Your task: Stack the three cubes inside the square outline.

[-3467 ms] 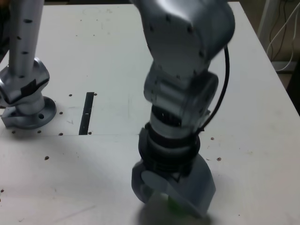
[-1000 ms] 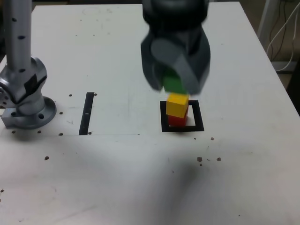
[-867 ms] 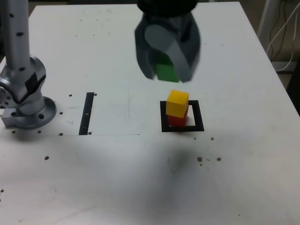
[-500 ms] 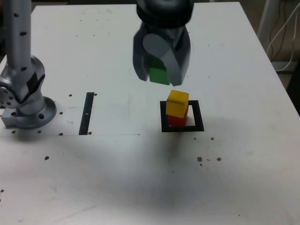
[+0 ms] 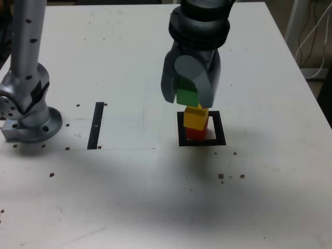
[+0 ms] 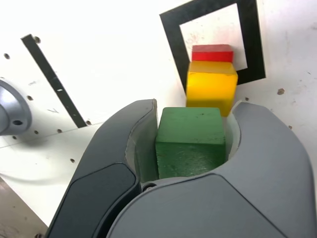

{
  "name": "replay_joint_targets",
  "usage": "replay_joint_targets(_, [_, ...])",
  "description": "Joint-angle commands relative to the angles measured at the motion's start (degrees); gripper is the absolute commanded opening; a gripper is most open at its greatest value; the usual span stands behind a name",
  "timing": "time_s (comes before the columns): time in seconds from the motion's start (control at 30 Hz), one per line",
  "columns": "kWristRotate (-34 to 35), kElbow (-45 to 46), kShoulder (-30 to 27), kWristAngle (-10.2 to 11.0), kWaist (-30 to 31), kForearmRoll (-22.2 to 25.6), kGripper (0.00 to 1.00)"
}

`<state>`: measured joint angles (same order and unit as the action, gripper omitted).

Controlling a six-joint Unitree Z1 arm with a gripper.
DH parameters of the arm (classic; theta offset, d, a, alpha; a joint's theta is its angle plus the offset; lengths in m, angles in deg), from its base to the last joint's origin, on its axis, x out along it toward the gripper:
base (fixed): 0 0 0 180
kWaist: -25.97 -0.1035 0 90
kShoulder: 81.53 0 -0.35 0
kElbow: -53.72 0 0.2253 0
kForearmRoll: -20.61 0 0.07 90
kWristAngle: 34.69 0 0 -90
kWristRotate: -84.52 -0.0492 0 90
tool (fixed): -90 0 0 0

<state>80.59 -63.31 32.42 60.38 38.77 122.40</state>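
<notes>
Gripping the green cube (image 5: pixel 187 96) between its two grey jaws, the pincer (image 5: pixel 190 92) hangs right above the little tower, and that is the big change: half a second back it sat higher and off toward the exterior view's left of the stack, and now it has swung across and dropped so the green cube sits just over the yellow cube (image 5: pixel 196 116). Whether green is already touching yellow cannot be told from either view.

From the wrist view the green cube (image 6: pixel 189 141) is wedged snugly in the pincer (image 6: pixel 190 148), with the yellow cube (image 6: pixel 211 87) just beyond it and a sliver of the red cube (image 6: pixel 212 53) peeking out underneath.

No writing or labels can be read anywhere.

Below, the red cube (image 5: pixel 195 133) rests inside the square outline (image 5: pixel 201 141), yellow stacked on top of it. Further toward the exterior view's left, a narrow black strip (image 5: pixel 96 125) lies flat on the white tabletop (image 5: pixel 155 197), and beyond that stands the arm's grey base (image 5: pixel 30 122).
</notes>
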Motion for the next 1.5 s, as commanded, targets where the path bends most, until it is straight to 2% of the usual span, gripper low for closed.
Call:
replay_joint_targets(0.0, [-0.13, -0.67, 0.35, -0.37, -0.27, -0.28, 0.11])
replay_joint_targets(0.57, [-1.36, -1.60, 2.19, -2.24, -2.65, -0.18, 0.14])
replay_joint_targets(1.1, [-1.70, -0.26, 4.67, -2.22, -3.40, -0.86, 0.19])
replay_joint_targets(1.33, [-2.44, -0.73, 4.69, -1.81, -3.40, -0.83, 0.37])
replay_joint_targets(1.4, [-2.67, -0.75, 4.76, -1.86, -3.40, -0.80, 0.45])
replay_joint_targets(1.47, [-2.91, -0.62, 4.87, -2.06, -3.40, -0.78, 0.59])
